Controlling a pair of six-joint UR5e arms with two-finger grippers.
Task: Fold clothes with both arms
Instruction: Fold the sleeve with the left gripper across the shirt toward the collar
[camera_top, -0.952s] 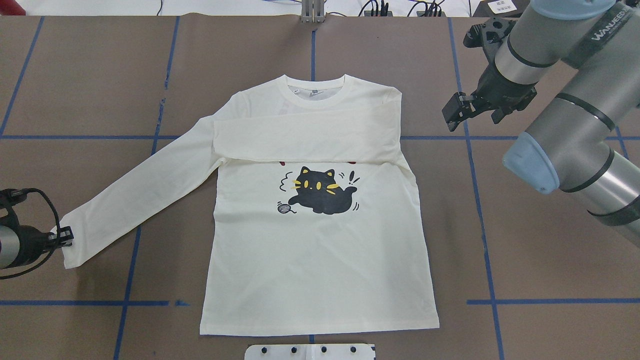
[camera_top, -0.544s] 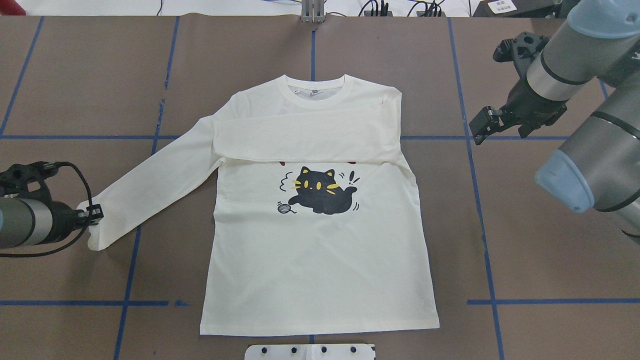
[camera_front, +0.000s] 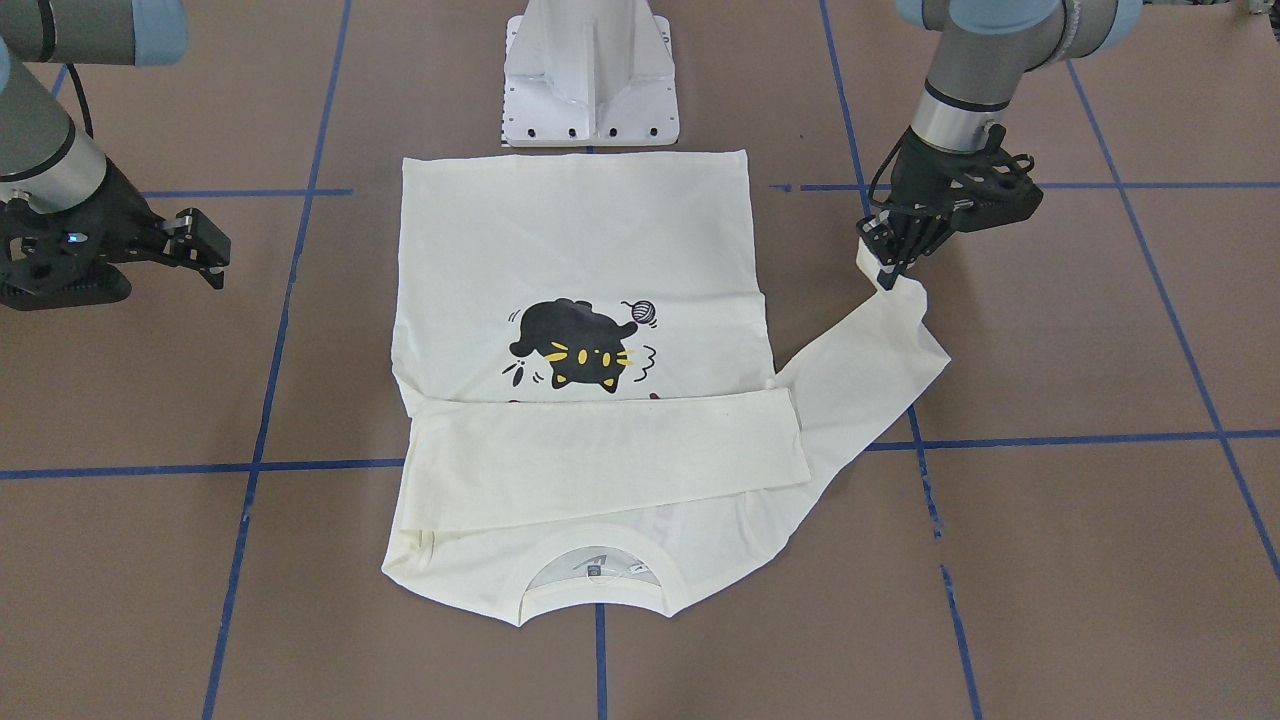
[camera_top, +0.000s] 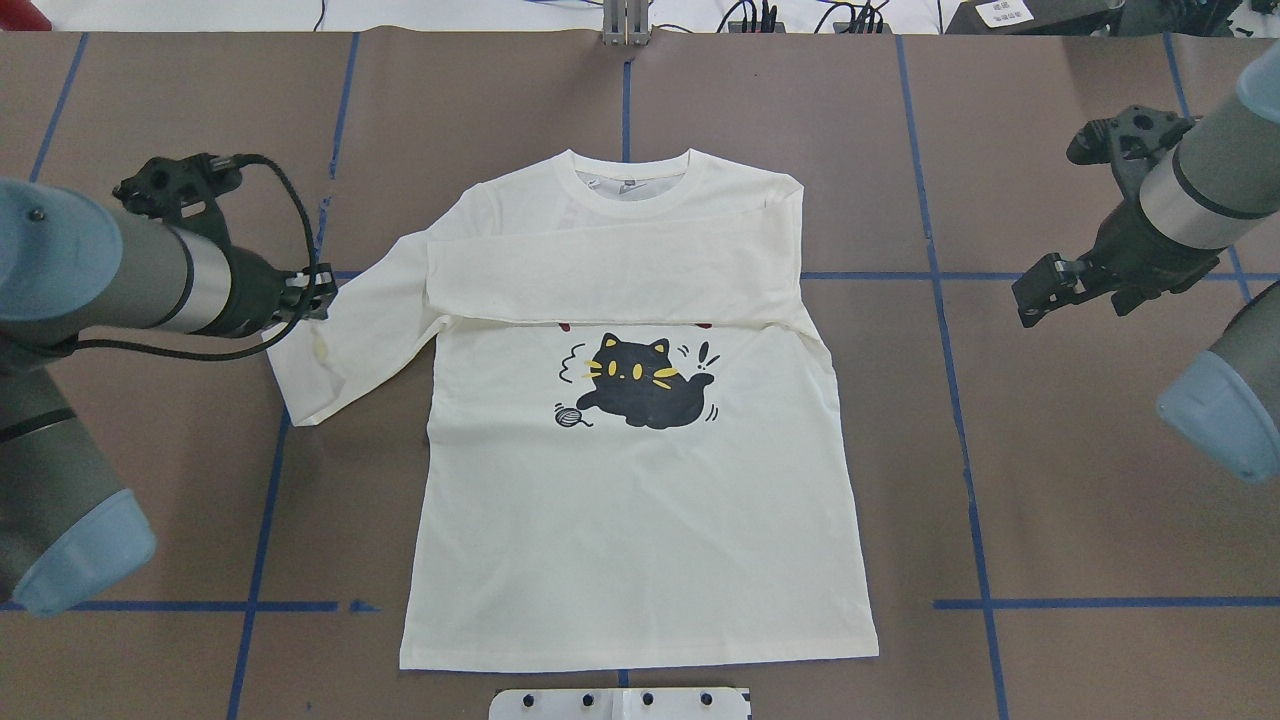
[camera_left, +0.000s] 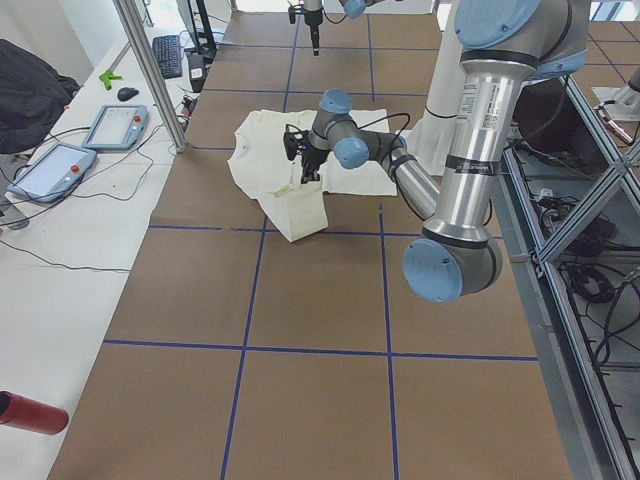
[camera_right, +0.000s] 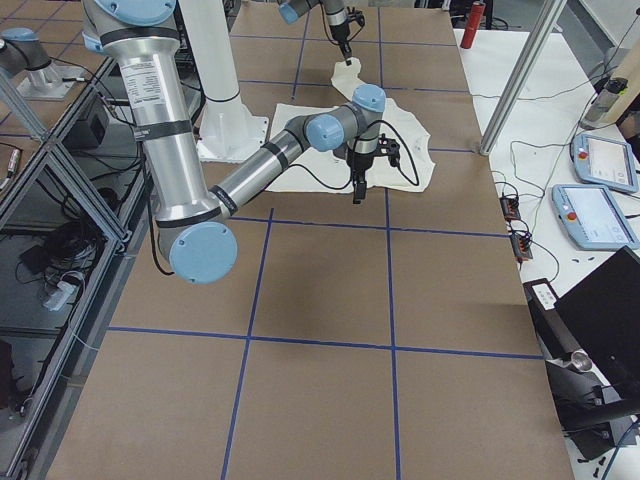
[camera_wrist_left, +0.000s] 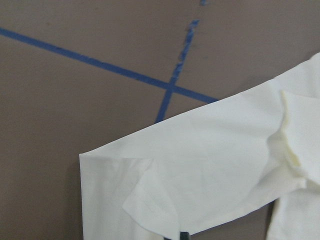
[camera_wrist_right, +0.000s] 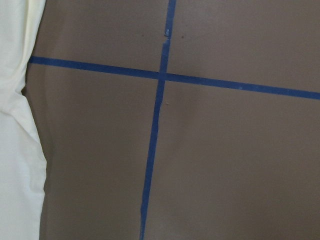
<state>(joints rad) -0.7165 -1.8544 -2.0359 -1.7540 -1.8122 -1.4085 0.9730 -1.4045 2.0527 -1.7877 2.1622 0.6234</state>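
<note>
While the left gripper (camera_top: 318, 292) hovers, its jaws pinch the T-shirt (camera_top: 640, 510) cuff (raised).

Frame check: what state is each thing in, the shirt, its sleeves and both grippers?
T-shirt: flat on the table, print side up, body unfolded.
Folded sleeve: laid across the chest, just above the cat print.
Other sleeve: cuff pinched and raised, sleeve doubled back on itself.
Left gripper: shut on the other sleeve's cuff.
Right gripper: open, empty, clear of the T-shirt.
</note>
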